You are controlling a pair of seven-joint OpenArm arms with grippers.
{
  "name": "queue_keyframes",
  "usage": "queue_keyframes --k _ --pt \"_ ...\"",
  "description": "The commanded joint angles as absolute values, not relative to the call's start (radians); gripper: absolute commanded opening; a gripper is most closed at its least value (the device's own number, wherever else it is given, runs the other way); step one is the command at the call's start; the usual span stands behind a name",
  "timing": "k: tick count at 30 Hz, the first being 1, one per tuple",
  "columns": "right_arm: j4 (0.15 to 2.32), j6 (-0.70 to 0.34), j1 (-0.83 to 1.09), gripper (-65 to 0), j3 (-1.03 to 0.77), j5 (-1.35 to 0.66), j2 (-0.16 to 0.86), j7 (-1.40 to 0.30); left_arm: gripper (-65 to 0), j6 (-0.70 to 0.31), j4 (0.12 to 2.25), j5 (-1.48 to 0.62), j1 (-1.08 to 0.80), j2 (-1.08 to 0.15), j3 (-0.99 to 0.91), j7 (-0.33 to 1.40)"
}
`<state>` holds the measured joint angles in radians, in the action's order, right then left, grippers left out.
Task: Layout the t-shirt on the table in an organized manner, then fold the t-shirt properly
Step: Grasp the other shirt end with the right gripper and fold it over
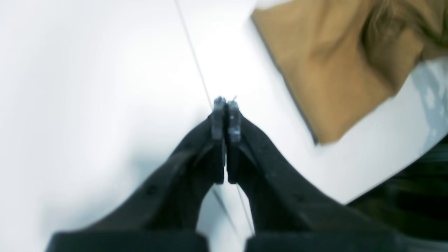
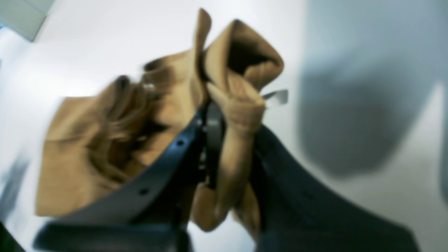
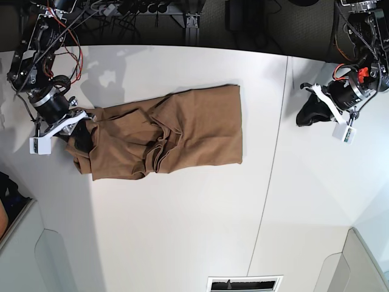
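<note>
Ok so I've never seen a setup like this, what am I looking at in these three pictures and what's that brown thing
This is a two-armed robot at a white table. The base picture looks straight down from above; the other two come from cameras mounted on each arm's wrist, looking along its pincer. The brown thing is a t-shirt, lying rumpled and partly bunched on the table. The right pincer is shut on a gathered bit of the t-shirt, at the left of the overhead picture. The left pincer is shut on nothing, over bare table, apart from the cloth.
</note>
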<state>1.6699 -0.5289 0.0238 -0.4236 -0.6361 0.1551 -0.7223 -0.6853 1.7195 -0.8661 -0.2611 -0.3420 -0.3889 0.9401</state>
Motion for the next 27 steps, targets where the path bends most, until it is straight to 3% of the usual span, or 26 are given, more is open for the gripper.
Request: queue_keyframes --k 1,10,20,21,23,24,25,27 --pt "1.687 -0.556 0.002 -65.0 -0.422 -0.688 0.157 -0.717 -65.0 -0.698 1.711 -0.887 -0.255 -0.348 -0.38 0.915" --pt "1.742 -0.577 -0.019 -65.0 -0.285 -0.774 0.024 -0.764 -65.0 -0.698 1.634 -0.768 -0.246 -0.323 -0.146 0.826" --pt "1.761 -0.576 -0.003 -65.0 0.094 -0.565 -0.066 -0.767 -65.0 -0.698 1.633 -0.725 -0.213 -0.26 -0.112 0.826" --pt "1.761 -0.574 -0.002 -57.1 0.122 -0.537 -0.066 -0.767 -65.0 -0.698 1.633 -0.725 -0.213 -0.261 -0.112 0.827" --pt "1.761 -0.572 -0.002 -33.3 0.163 -0.524 -0.066 -0.766 -65.0 -0.698 1.633 -0.719 -0.213 -0.262 -0.113 0.827" --pt "1.761 -0.572 -0.003 -25.2 0.179 -0.528 -0.066 -0.759 -65.0 -0.698 1.633 -0.72 -0.213 -0.264 -0.113 0.827" --pt "1.762 -0.573 -0.005 -21.4 0.193 -0.538 -0.066 -0.759 -65.0 -0.698 1.633 -0.721 -0.213 -0.264 -0.113 0.827" --pt "1.769 -0.573 -0.006 -20.9 0.209 -0.558 -0.067 -0.755 -65.0 -0.698 1.633 -0.723 -0.214 -0.264 -0.121 0.828"
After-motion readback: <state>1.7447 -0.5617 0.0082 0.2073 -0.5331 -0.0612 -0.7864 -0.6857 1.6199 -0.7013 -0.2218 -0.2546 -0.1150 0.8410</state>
